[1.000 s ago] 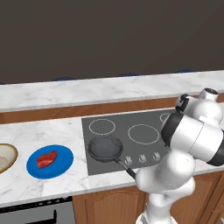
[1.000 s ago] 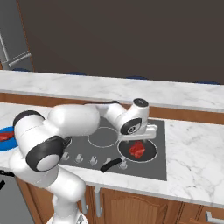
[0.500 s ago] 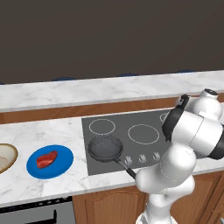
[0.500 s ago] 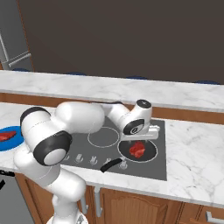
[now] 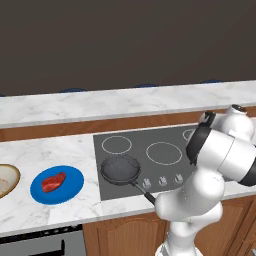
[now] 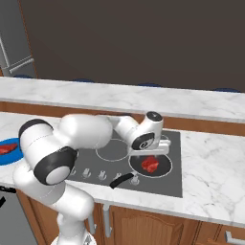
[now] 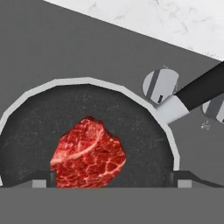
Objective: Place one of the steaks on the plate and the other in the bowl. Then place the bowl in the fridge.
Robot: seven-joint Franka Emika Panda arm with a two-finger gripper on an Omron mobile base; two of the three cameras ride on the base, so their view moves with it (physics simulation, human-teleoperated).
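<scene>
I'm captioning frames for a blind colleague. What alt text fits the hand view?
A red raw steak lies in a dark frying pan on a grey cooktop, seen from directly above with the open hand straddling it. The pan's black handle points up right, past two round knobs.

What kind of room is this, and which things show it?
It looks like a rendered kitchen: a dark cooktop set in a marble counter, a frying pan holding a raw steak, and a grey fridge at the far left.
</scene>
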